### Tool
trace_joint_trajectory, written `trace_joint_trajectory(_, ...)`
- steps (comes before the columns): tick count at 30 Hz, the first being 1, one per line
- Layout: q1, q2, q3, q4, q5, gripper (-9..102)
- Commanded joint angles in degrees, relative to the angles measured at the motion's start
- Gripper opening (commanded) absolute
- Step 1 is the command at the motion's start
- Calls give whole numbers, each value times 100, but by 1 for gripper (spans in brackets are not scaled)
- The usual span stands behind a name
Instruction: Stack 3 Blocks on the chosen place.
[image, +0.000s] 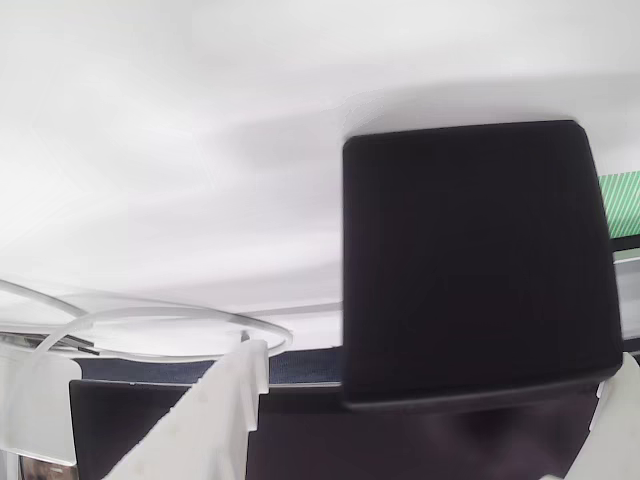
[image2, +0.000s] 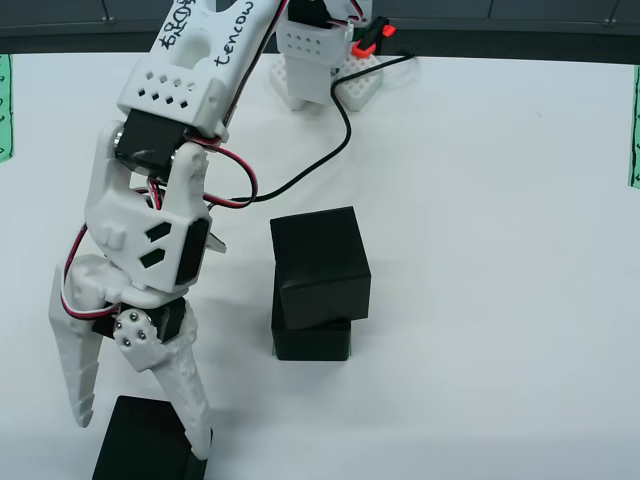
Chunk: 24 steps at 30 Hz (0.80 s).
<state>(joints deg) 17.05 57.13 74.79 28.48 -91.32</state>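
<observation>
In the view from above, two matte black blocks stand stacked at mid-table: the upper block (image2: 320, 262) sits skewed and tilted on the lower block (image2: 312, 340). A third block (image2: 145, 445) lies at the bottom left. My gripper (image2: 140, 430) hangs over it, open, one white finger on either side. In the view that rides on the gripper, this block (image: 470, 260) looms large between the fingertips (image: 240, 385), apart from the left one. Green-and-white striped patches show at the left edge (image2: 4, 105) and the right edge (image2: 635, 125). What lies under the stack is hidden.
The arm's white base (image2: 320, 60) stands at the far edge with a black cable (image2: 330, 150) looping over the white table (image2: 500, 300). A striped patch (image: 622, 200) peeks out right of the block in the gripper's view.
</observation>
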Motion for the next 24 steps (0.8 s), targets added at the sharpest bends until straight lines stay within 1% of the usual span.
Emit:
trace_joint_trajectory(1, -9, 53, -281, -132, 35, 40)
trace_joint_trajectory(6, -53, 18, -281, -149, 44, 37)
trace_joint_trajectory(11, -53, 9, -255, -185, 44, 21)
trace_joint_trajectory(14, -53, 26, -211, -185, 53, 16)
trace_joint_trajectory(20, -62, 290, 9, -185, 132, 16)
trace_joint_trajectory(24, -79, 853, 360, -132, 325, 15)
